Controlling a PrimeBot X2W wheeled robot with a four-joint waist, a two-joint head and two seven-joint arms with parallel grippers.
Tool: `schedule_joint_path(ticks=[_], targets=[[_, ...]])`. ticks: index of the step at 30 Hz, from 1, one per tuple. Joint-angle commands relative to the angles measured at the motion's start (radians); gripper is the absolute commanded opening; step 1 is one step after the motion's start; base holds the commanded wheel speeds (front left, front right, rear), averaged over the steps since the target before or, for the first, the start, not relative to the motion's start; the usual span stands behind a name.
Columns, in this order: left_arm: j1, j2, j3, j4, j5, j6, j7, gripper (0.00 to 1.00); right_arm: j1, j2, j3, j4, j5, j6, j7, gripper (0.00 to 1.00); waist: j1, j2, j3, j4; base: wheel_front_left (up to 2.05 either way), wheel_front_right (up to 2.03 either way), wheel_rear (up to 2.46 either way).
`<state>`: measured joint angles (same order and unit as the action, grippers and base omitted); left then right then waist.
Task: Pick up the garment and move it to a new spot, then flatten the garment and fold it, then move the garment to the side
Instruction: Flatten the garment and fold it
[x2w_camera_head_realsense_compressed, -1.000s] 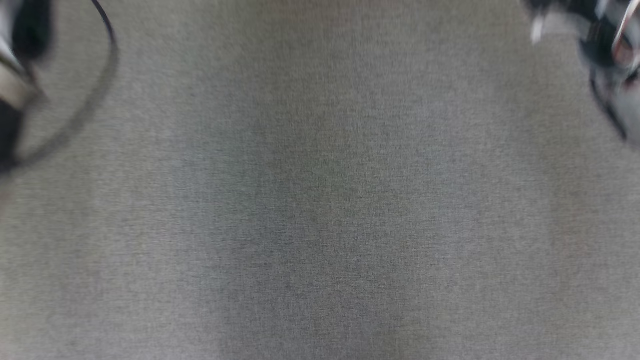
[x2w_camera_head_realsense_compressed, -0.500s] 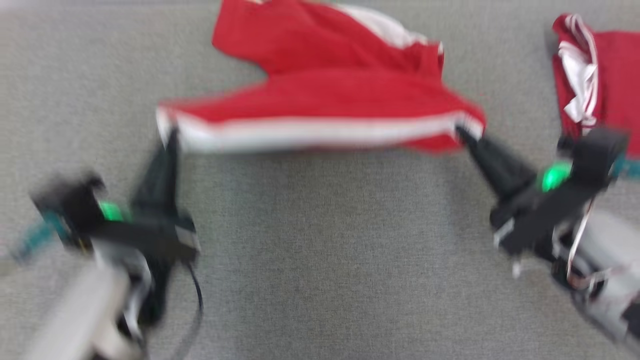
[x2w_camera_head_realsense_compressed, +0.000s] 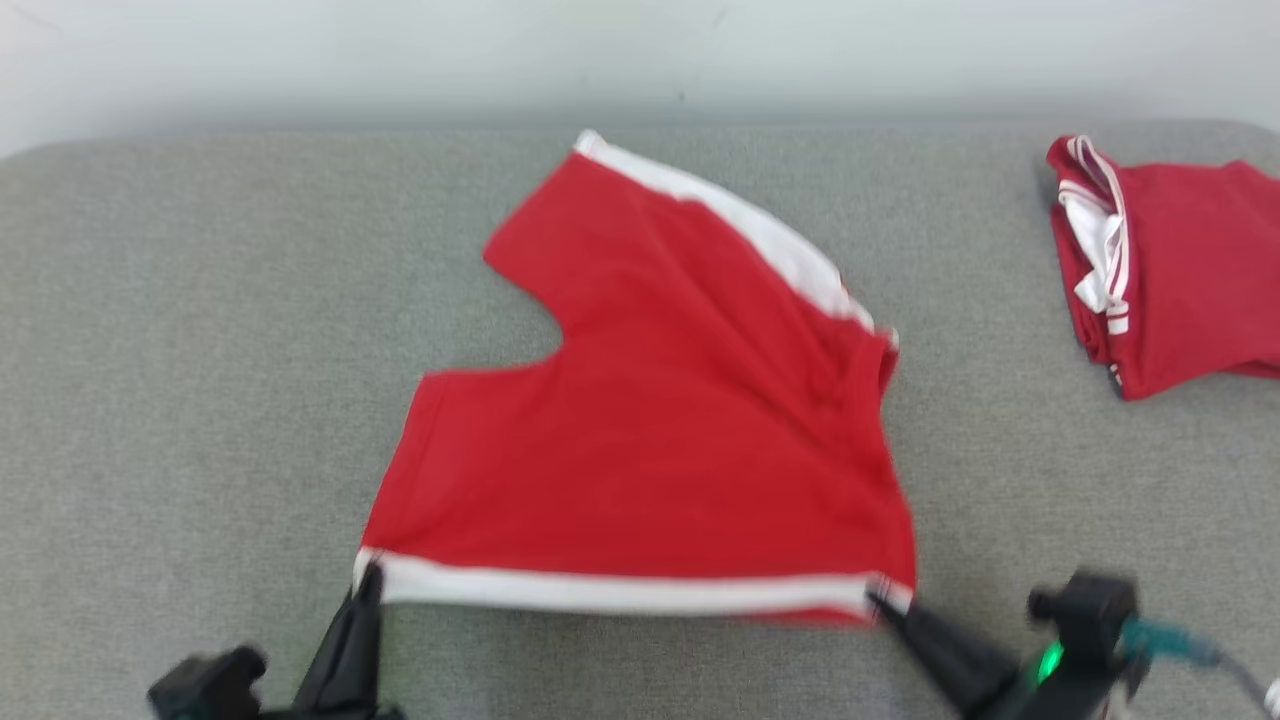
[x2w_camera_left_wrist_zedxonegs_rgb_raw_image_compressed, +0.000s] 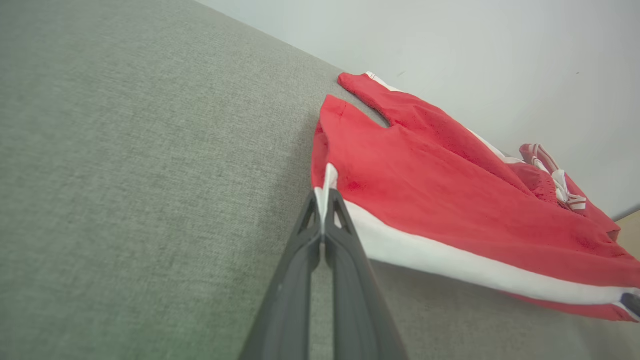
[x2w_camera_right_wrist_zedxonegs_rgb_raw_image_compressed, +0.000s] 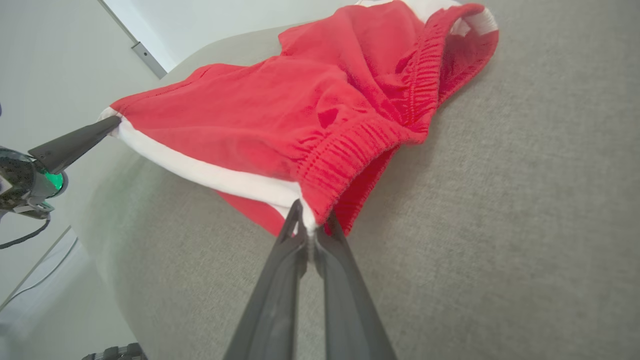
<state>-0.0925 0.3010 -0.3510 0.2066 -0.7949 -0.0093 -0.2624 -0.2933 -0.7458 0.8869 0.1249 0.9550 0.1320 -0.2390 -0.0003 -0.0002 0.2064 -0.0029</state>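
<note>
Clamped on the red shorts (x2w_camera_head_realsense_compressed: 650, 430): left gripper (x2w_camera_left_wrist_zedxonegs_rgb_raw_image_compressed: 325, 197) and right gripper (x2w_camera_right_wrist_zedxonegs_rgb_raw_image_compressed: 309, 220); the right wrist view catches the elastic waistband (x2w_camera_right_wrist_zedxonegs_rgb_raw_image_compressed: 350, 150).

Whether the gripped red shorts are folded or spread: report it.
Spread, not folded: red shorts lie open, both legs showing, striped edge stretched between left gripper and right gripper.

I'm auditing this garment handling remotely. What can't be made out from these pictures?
- Head view: folded red-and-white garment cut off by the right edge.
- Head view: left gripper and right gripper bodies cut off by the bottom edge.
- Head view: underside of the red white-trimmed shorts, hidden by their top layer.
</note>
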Motion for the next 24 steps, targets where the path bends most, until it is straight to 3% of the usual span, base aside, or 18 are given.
schedule_joint_path(ticks=[1, 7, 13, 20, 24], targets=[[0.037, -0.008, 0.03, 0.005, 0.015, -0.002, -0.003, 0.0, 0.04, 0.013, 0.01, -0.009, -0.02, -0.002, -0.007, 0.0, 0.0003, 0.0002, -0.043, 0.004, 0.0, 0.0, 0.0], [0.158, -0.058, 0.128, -0.013, 0.053, -0.001, -0.003, 0.0, 0.18, 0.037, 0.017, -0.035, -0.062, -0.002, -0.006, 0.0, 0.0003, 0.0002, -0.086, 0.003, 0.0, 0.0, 0.0], [0.24, -0.069, 0.172, -0.019, 0.101, -0.018, -0.003, 0.0, 0.282, 0.038, -0.031, -0.055, -0.104, -0.002, 0.013, 0.0, 0.0003, 0.0002, -0.1, 0.0, 0.0, 0.0, 0.0], [0.224, -0.081, 0.192, -0.056, 0.138, -0.039, -0.003, 0.0, 0.286, 0.066, -0.079, -0.135, -0.117, -0.002, 0.05, 0.0, 0.0003, 0.0002, -0.079, -0.019, 0.0, 0.0, 0.0], [0.164, -0.05, 0.182, -0.082, 0.171, -0.052, 0.005, 0.0, 0.267, 0.092, -0.119, -0.171, -0.077, -0.002, 0.051, 0.0, 0.0003, 0.0002, -0.068, -0.036, 0.0, 0.0, 0.0]])
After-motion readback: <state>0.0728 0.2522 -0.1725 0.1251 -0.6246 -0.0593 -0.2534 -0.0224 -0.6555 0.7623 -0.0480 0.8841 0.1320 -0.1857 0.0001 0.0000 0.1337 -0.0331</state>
